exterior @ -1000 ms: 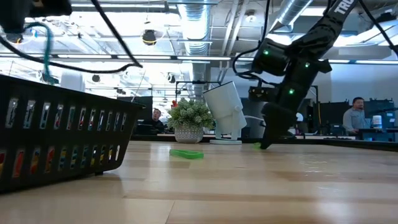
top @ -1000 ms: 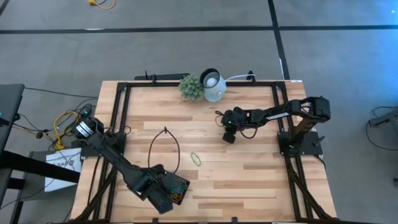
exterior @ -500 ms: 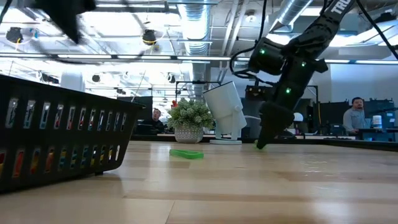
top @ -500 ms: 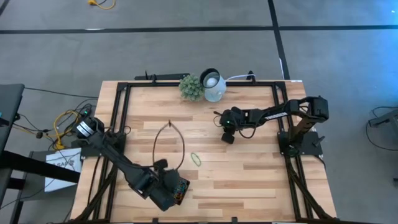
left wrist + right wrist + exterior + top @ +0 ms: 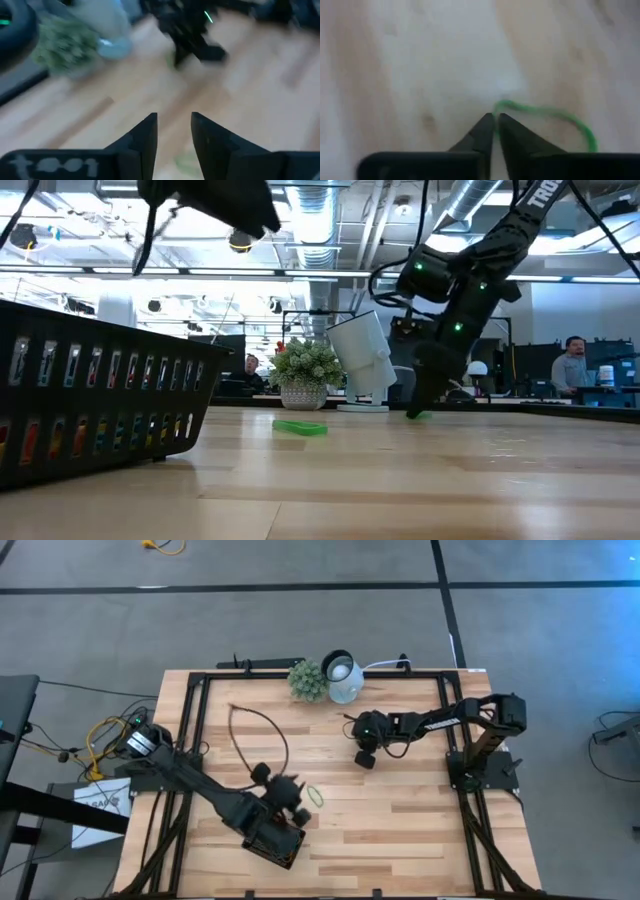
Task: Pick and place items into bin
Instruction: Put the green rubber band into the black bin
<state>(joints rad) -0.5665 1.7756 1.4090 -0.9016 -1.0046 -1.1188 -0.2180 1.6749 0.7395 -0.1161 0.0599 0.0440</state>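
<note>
i see my right gripper (image 5: 495,131) pinched on a green band (image 5: 555,116) near the lamp (image 5: 343,676); my left gripper (image 5: 174,137) hangs parted over the table, beside another green loop (image 5: 316,795).

The left arm (image 5: 215,802) covers most of the bin (image 5: 283,850) from above. The left wrist view is blurred; the plant (image 5: 62,42) smears.
</note>
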